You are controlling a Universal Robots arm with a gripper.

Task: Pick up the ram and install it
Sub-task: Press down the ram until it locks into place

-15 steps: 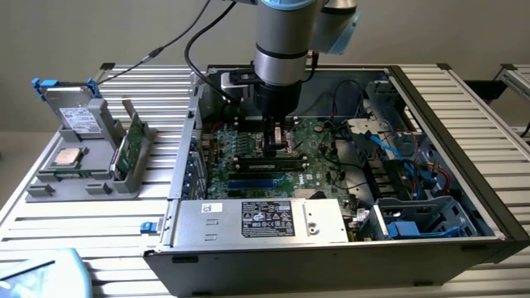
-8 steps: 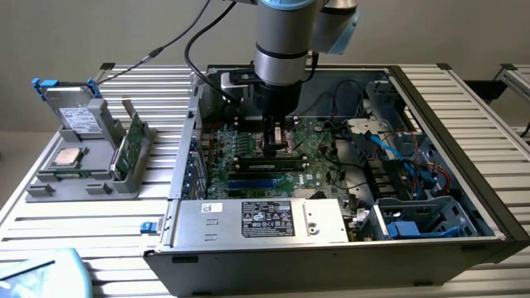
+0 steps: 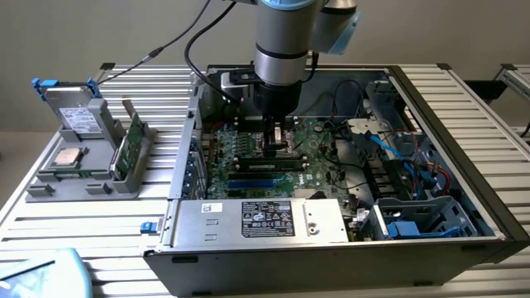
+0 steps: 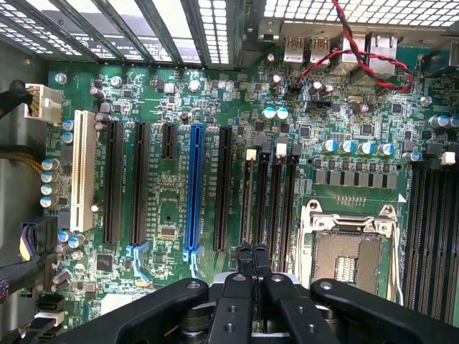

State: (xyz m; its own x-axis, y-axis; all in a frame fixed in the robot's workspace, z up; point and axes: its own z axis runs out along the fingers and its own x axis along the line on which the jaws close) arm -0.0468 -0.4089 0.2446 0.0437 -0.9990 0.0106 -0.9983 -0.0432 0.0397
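Observation:
The ram [image 3: 267, 164] is a slim dark-green stick lying along a black slot on the motherboard [image 3: 323, 155] inside the open computer case [image 3: 463, 124]. My gripper [image 3: 277, 144] hangs over the memory slots, beside the processor socket [image 4: 348, 254], and does not touch the ram. In the wrist view the gripper [image 4: 252, 252] has its two black fingers [image 4: 246, 261] pressed together with nothing between them. Black memory slots [image 4: 430, 229] run past the socket; from this angle I cannot tell whether a stick sits in them.
A grey holder [image 3: 83, 180] on the slatted table at the exterior view's left carries a broader green card [image 3: 124, 149], a hard drive [image 3: 79, 118] and a processor chip [image 3: 66, 158]. The silver power supply [image 3: 260, 220], drive cage [image 3: 414, 217] and loose cables [image 3: 398, 149] crowd the case.

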